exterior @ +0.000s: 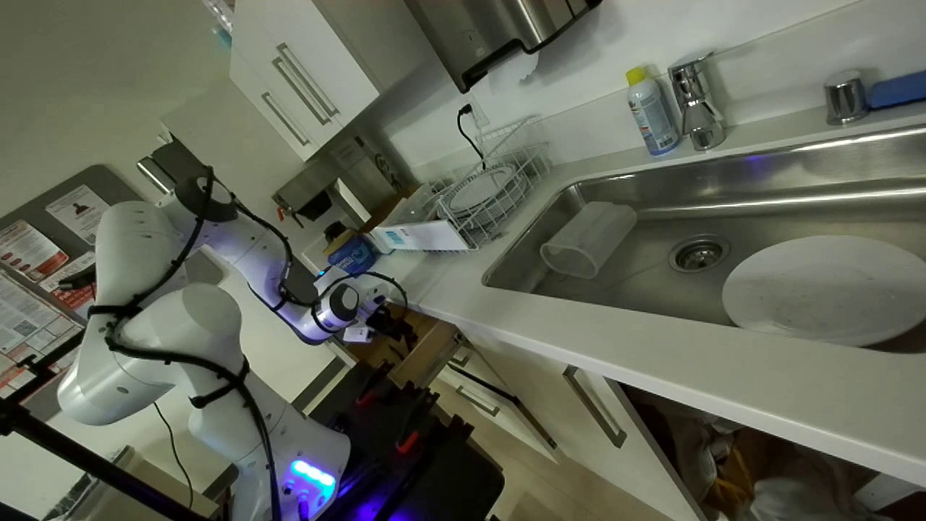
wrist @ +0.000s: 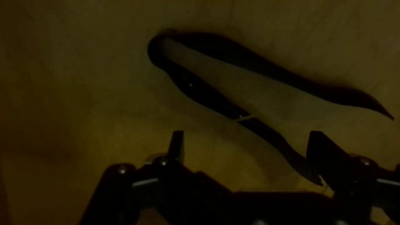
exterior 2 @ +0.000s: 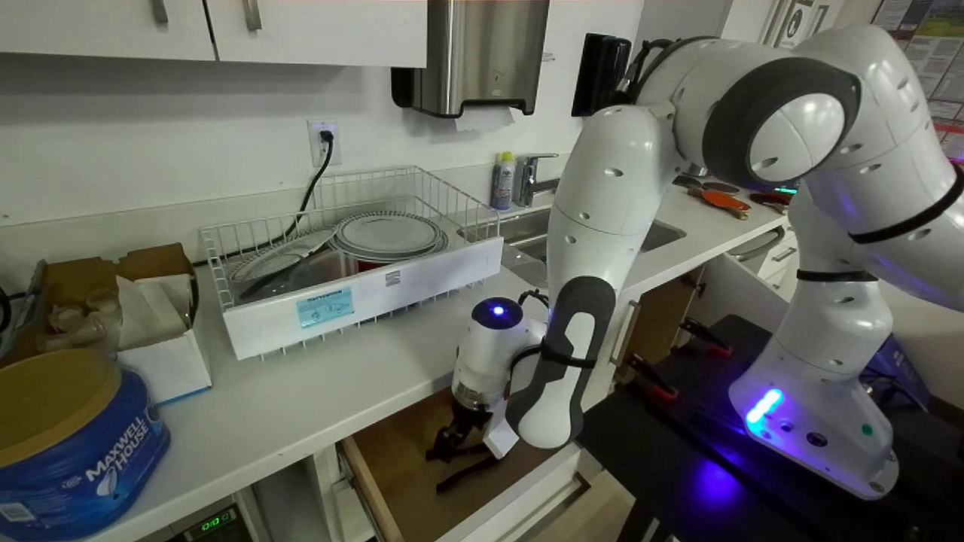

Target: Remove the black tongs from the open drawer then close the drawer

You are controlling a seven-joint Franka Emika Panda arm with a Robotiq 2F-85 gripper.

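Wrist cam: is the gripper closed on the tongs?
No: in the wrist view the gripper stands wide open, and the black tongs lie on the wooden bottom of the drawer.

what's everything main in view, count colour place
counter: 1, white, along wall
drawer: 1, white and brown, under counter
tongs: 1, black, in drawer
sink: 1, silver, in counter
plate: 1, white, in sink
container: 1, translucent, in sink
tap: 1, silver, behind sink
spray can: 1, blue and white, beside tap
dish rack: 1, white, on counter
coffee tub: 1, blue, on counter
box: 1, white and brown, on counter
dispenser: 1, silver, on wall
cupboard doors: 2+, white, above counter
robot arm: 1, white, beside counter
gripper: 1, black, open, at drawer
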